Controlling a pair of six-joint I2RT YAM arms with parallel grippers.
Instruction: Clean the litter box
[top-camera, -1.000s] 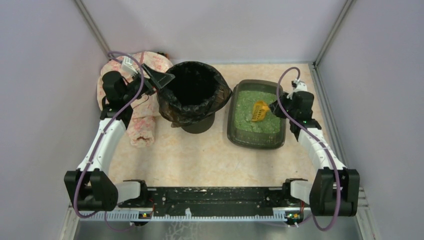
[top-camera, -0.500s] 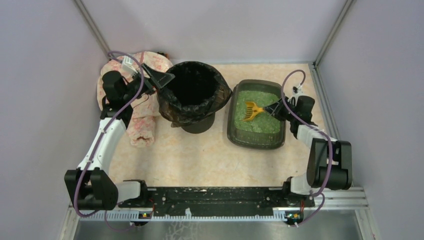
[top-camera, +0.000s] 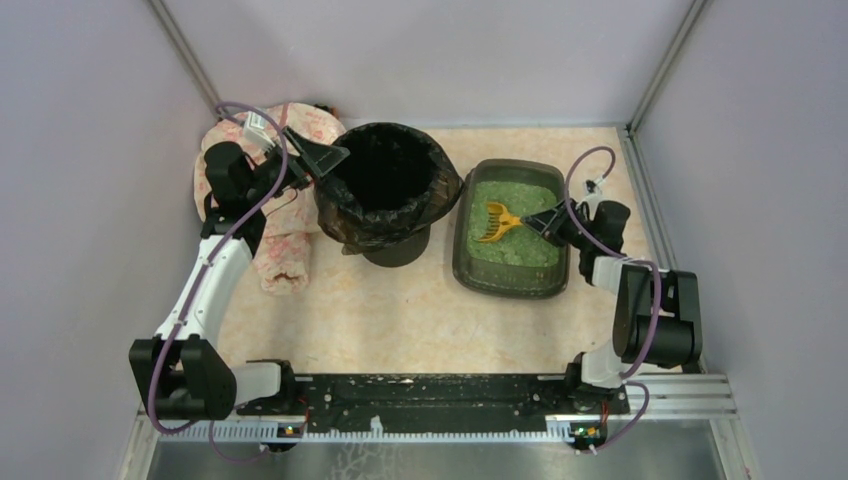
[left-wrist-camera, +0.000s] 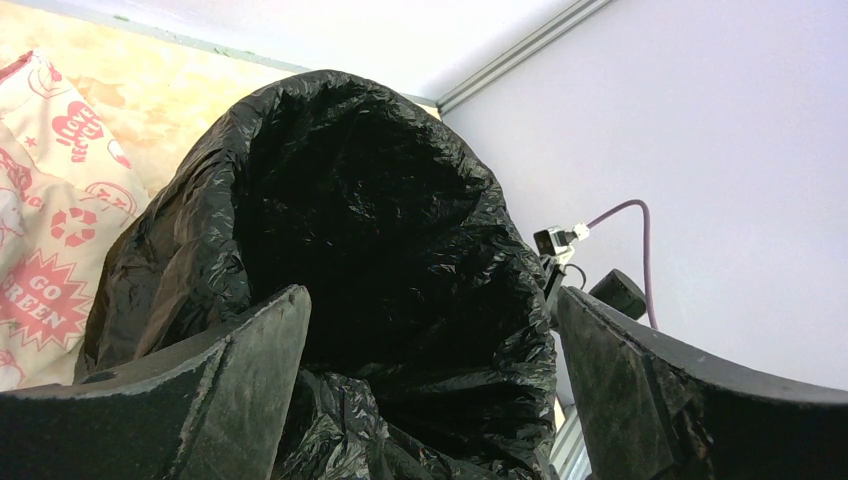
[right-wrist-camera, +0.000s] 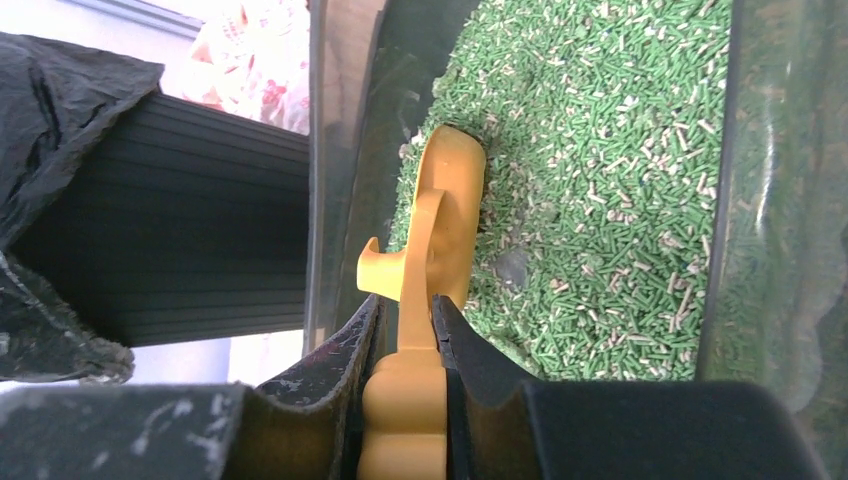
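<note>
Right of centre in the overhead view: shallow dark grey-green rectangular plastic litter box (top-camera: 510, 284), flat on the table, filled with loose green pellet granules (top-camera: 520, 250). It sits just beside the round bin lined with a black plastic bag (top-camera: 352, 222); whether they touch, cannot tell.

Right gripper (top-camera: 545, 221): fingers pressed together on the handle of the yellow slotted plastic scoop (top-camera: 495, 222). Scoop head is low over the granules in the tray's upper-left part, near the left wall; the wrist view suggests its edge meets the litter.

Left gripper (top-camera: 322, 159): jaws spread wide, holding nothing, at the bin's upper-left rim. Pink-and-white printed bag (top-camera: 285, 255) lies at left of frame.

Handling, judged:
- Tray wall looks stiff but thin; likely to flex if lifted from one side.
- Granule load adds weight and shifts freely, so tilting risks a spill.
- Plastic rim is smooth, probably slippery; best hold is the rolled rim on a long side, kept level.
- Scoop is light and rigid; the handle grip looks sound.
</note>
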